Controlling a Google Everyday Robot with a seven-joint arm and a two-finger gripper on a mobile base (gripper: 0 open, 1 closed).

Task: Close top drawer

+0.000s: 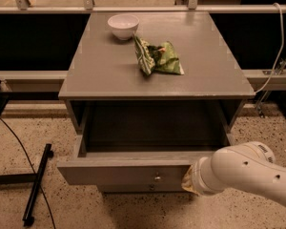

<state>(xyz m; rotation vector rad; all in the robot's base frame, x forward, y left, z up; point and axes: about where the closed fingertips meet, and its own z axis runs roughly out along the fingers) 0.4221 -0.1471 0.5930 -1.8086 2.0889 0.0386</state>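
Note:
The top drawer (109, 171) of the grey cabinet stands pulled far out, and its inside looks empty. Its flat front faces me, with a small round metal knob (157, 178) at the centre. My white arm (248, 173) reaches in from the lower right. My gripper (188, 179) is at the arm's end, against the right half of the drawer front, just right of the knob. The arm's wrist hides most of it.
On the cabinet top (100, 70) sit a white bowl (123, 26) and a green snack bag (158, 57). A lower drawer's knob (151, 188) shows under the open front. A black stand (36, 185) lies on the speckled floor at left. Cables (279, 46) hang at right.

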